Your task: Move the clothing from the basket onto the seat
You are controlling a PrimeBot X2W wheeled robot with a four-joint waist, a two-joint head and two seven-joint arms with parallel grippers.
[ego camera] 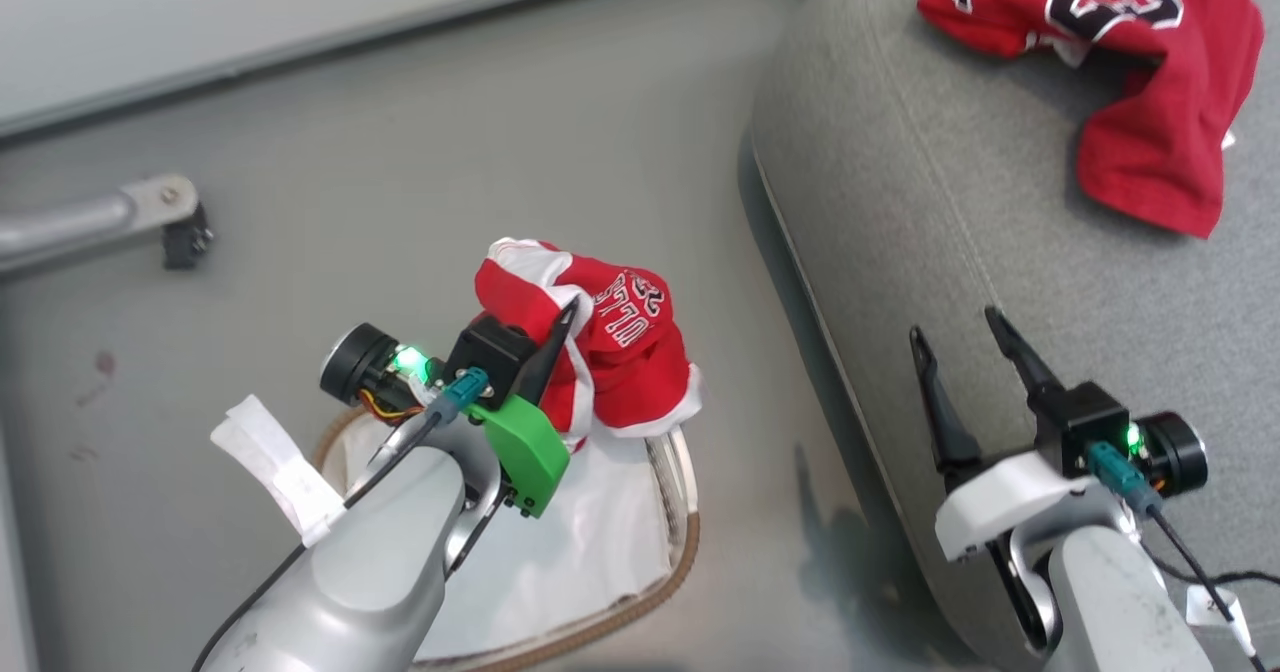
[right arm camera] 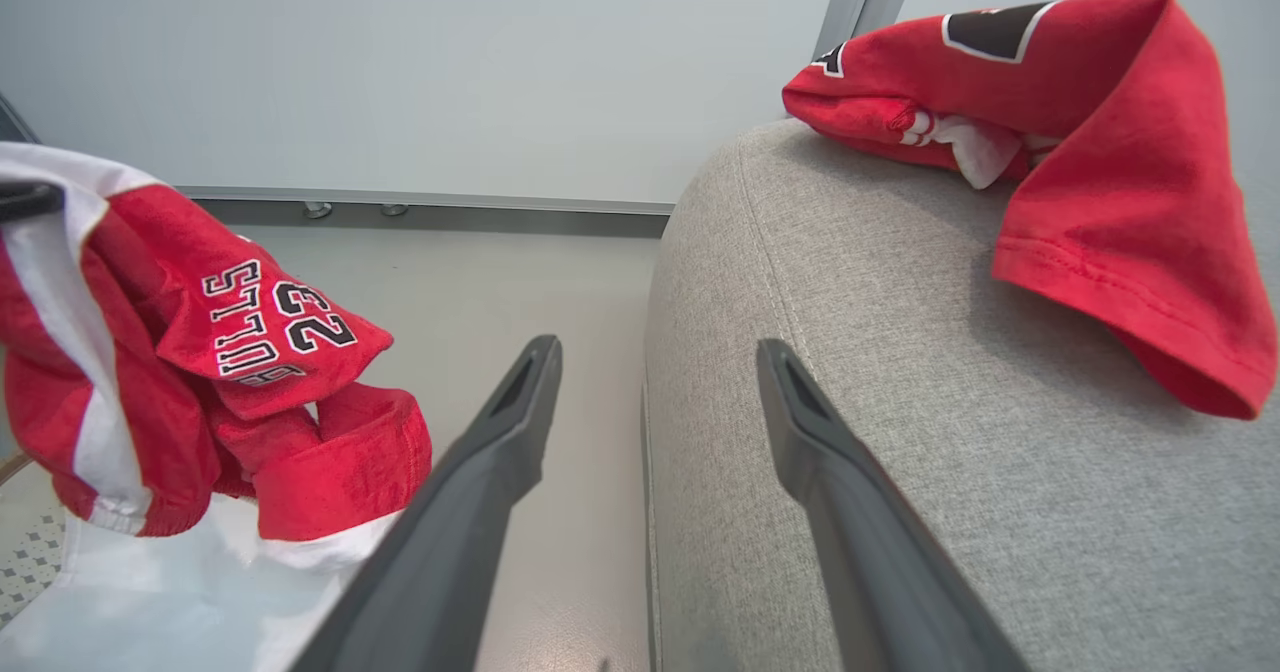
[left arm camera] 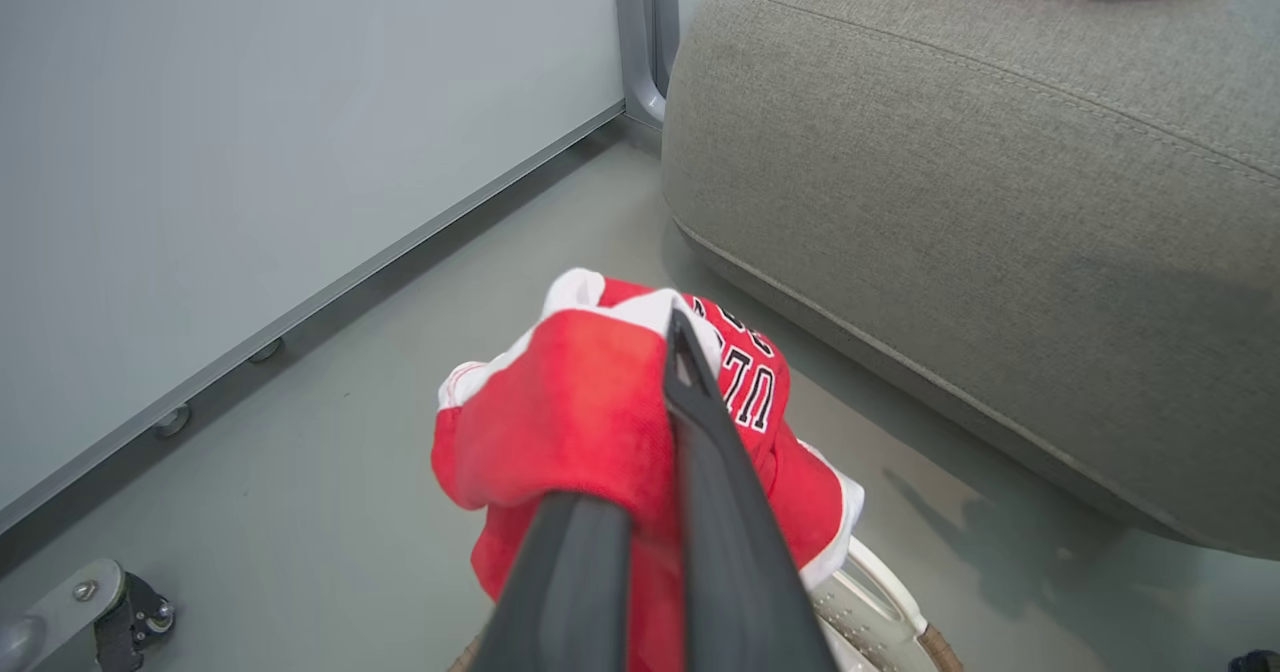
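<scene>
cloth in the air: the left gripper (ego camera: pixel 568 314) is clamped hard on a bunched red garment (ego camera: pixel 625 357), fingers together through a fold by the white trim. the bundle hangs just above the far rim of the basket (ego camera: pixel 684 542), with the white liner (ego camera: pixel 560 562) below it. now the line that matters: the seat (ego camera: pixel 950 252) lies off to the robot's right of that grip. a strip of bare floor (ego camera: pixel 730 282) sits between, and the seat's rounded edge and seam run away from the robot. a sideways carry to the right looks like the call. the right gripper (ego camera: pixel 955 330) hovers over the seat's edge, fingers spread, holding nothing. it's nearer, but empty. a second red garment (ego camera: pixel 1150 102) already lies on the cushion. lettering: "ulls" and "23" on the held piece, big "23" on the other.
</scene>
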